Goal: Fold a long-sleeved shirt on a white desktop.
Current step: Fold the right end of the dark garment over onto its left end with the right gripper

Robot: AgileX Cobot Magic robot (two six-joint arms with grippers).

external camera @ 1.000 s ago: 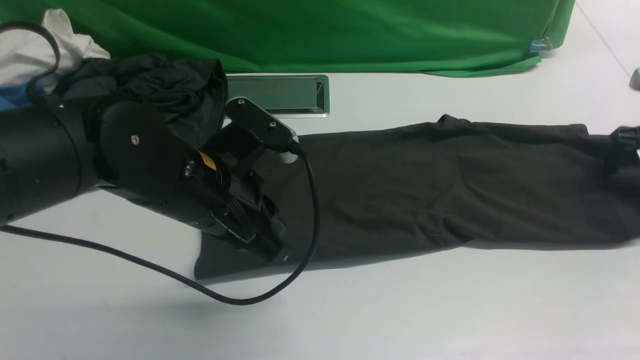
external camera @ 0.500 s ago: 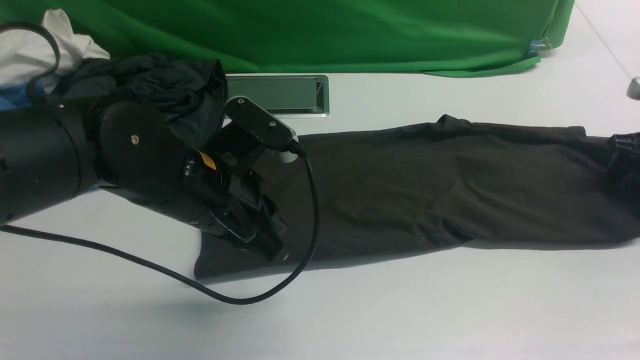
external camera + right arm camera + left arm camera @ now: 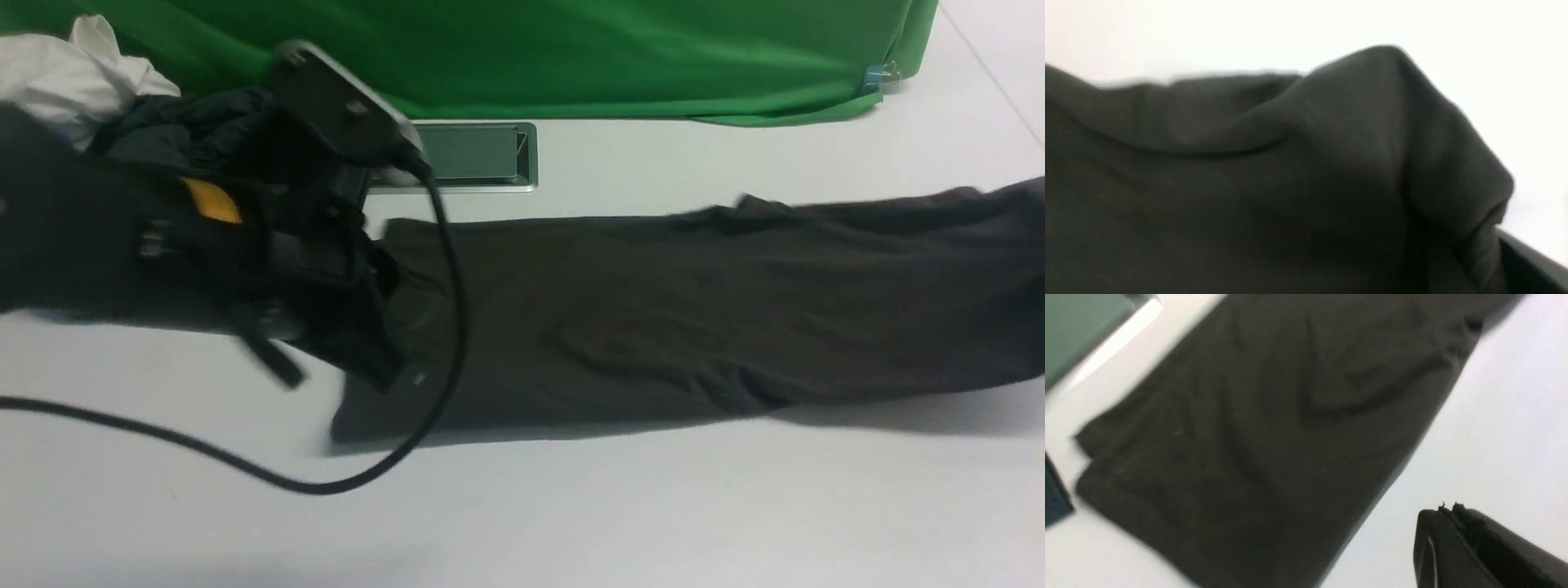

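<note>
Shirt (image 3: 694, 310) right end now raised, L claw (image 3: 400, 376) together, R claw unclear.

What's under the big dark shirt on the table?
The long brownish-black knit shirt lies on the smooth white tabletop, which shows all around it. Its right end looks lifted, casting a shadow. Anything else beneath is covered by the cloth, so it can't be seen.

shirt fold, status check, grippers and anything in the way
Left gripper shut, holding nothing. Right gripper out of front view, grip unclear. Long-sleeved shirt stretched in a long band across the white desktop, right end raised. Left arm's black cable drapes over shirt's left end.
</note>
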